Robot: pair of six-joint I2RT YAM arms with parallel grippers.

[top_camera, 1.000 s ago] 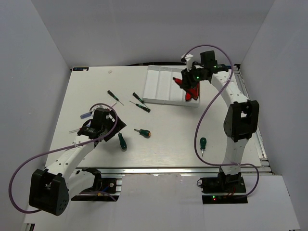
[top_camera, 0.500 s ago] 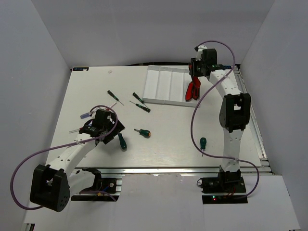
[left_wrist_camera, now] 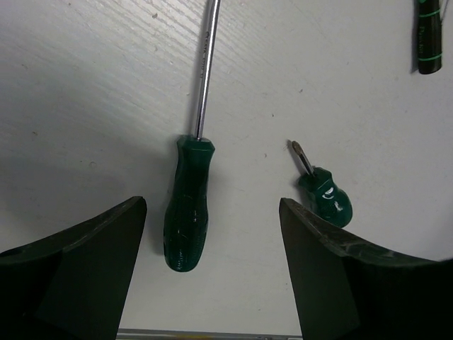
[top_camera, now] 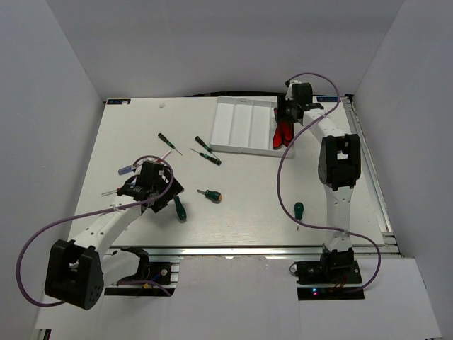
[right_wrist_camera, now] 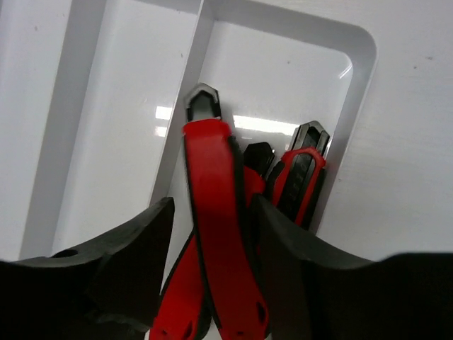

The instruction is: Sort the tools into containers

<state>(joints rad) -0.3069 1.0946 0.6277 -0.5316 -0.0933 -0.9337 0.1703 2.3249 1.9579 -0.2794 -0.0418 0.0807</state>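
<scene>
The right gripper (right_wrist_camera: 212, 212) had begun to spread its jaws over the last second. They stood about half open astride a red knife (right_wrist_camera: 212, 177). The left finger showed a sliver of white beside the knife; the right sat close against it, so I could not tell whether any pinch remained. A second before, that knife had hung crosswise over the tray (right_wrist_camera: 357, 64) at its near right. By this moment it lay lengthways in the rightmost compartment, on top of the other knives (right_wrist_camera: 301, 170). The arm had come down over the right end of the tray to put it there. I judged this knife as good as sorted, with only the release to finish.

The left gripper (left_wrist_camera: 212, 209) was wide open and held nothing. It had barely shifted and hung low over a big screwdriver (left_wrist_camera: 185, 212), one jaw on each side of the handle. A stubby screwdriver (left_wrist_camera: 325, 198) lay just to the right. Several screwdrivers were still loose on the table (top_camera: 248, 212).
</scene>
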